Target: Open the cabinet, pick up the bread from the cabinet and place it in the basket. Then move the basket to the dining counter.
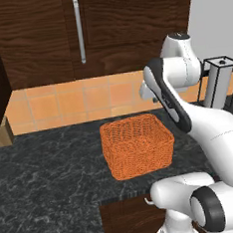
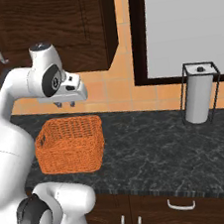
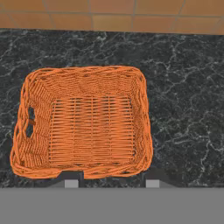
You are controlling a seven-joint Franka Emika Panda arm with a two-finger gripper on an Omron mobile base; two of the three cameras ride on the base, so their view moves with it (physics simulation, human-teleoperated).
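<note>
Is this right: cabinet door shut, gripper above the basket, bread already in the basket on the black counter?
Not quite. The basket is empty: the hand view looks straight into it and shows bare weave. The rest holds: the cabinet door is shut, the gripper hangs above the basket, which sits on the black counter.

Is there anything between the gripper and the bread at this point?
Yes. The cabinet door is closed, its silver bar handle untouched, so the bread sits hidden behind it. The gripper hangs over the empty basket on the black countertop, below the door, holding nothing visible.
</note>
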